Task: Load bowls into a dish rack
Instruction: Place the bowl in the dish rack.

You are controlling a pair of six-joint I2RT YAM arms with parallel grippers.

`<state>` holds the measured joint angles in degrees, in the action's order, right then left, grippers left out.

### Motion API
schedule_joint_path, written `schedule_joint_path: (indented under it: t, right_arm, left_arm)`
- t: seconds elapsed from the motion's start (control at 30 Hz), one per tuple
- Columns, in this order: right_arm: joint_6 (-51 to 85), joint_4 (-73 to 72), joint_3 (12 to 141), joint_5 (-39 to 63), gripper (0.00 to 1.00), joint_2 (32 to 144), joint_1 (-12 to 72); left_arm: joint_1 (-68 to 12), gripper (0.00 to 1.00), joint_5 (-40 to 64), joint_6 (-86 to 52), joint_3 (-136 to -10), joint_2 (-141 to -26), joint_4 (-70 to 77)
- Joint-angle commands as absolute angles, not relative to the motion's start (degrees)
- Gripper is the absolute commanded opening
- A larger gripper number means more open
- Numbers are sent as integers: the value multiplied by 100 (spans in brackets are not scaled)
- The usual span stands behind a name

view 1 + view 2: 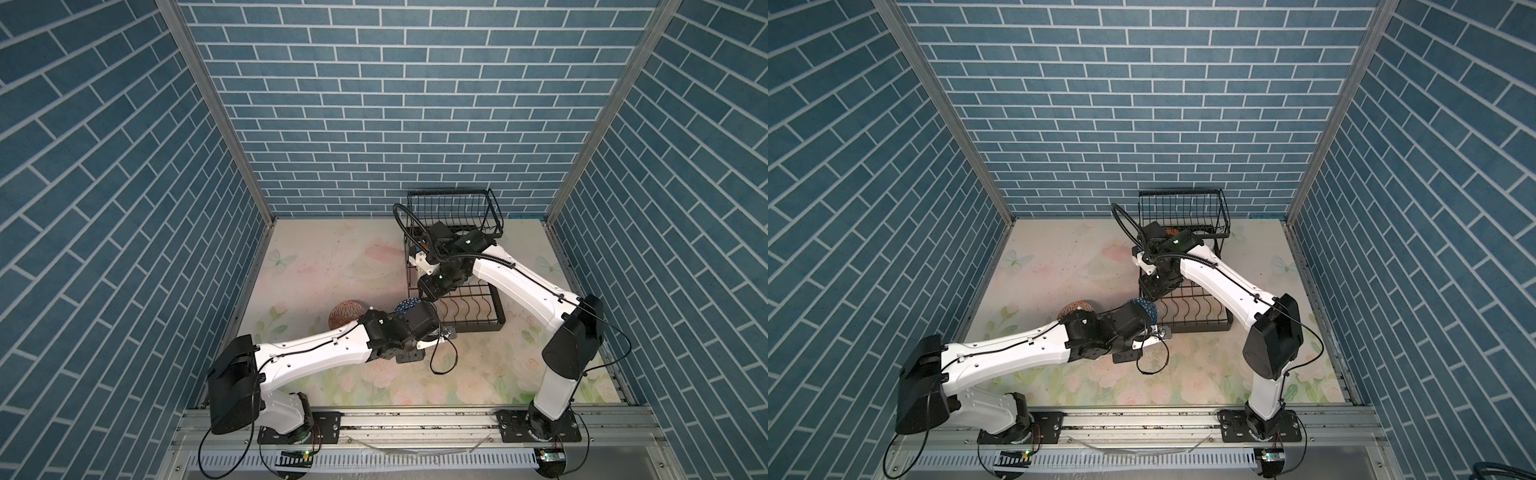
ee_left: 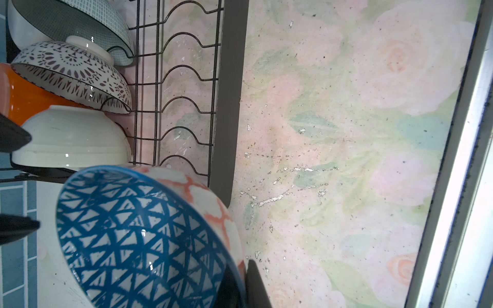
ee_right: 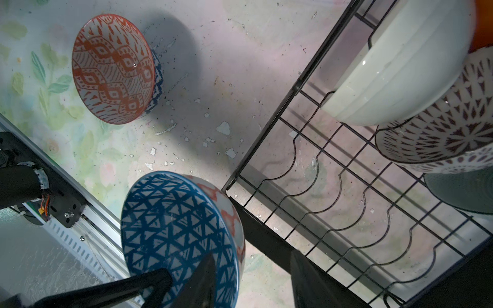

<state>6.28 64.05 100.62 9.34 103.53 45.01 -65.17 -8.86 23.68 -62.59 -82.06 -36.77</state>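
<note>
The round ceramic bowl with blue-and-white triangles inside and orange lattice outside [image 2: 144, 234] hung tipped on edge just beside the front corner of the black wire dish rack [image 2: 229, 106], its mouth turned away from the rack. We saw the left gripper [image 2: 241, 285] clamped on its rim, while the right gripper [image 3: 252, 256] stood with jaws apart astride the bowl's wall; contact we could not tell. In the rack leaned a cream bowl [image 2: 72, 138], and a red-orange patterned bowl [image 3: 112, 69] sat apart on the floral tabletop [image 3: 226, 66].
</note>
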Motion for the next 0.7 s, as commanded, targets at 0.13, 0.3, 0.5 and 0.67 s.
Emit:
schedule_joint_path:
  t: [0.13,0.3,0.5,0.67]
  right_arm:
    - [396,6618,10066,1027,46,10482,4535]
    - [298,6508,9920,1447,46,10338,4537]
    - [259,6499,9684,1469,47,10482,4537]
    - [317,6435,9530,1282,47,10536,4536]
  left_arm:
    - [-6556,0,-919,2487,-6471,-8184,-3736]
    - [-6540,0,-897,2496,-6418,-8152,-3672]
    - [-6545,0,-804,2496,-6434,-8067,-3667]
    - [-6545,0,-813,2505,-6416,-7967,-3678]
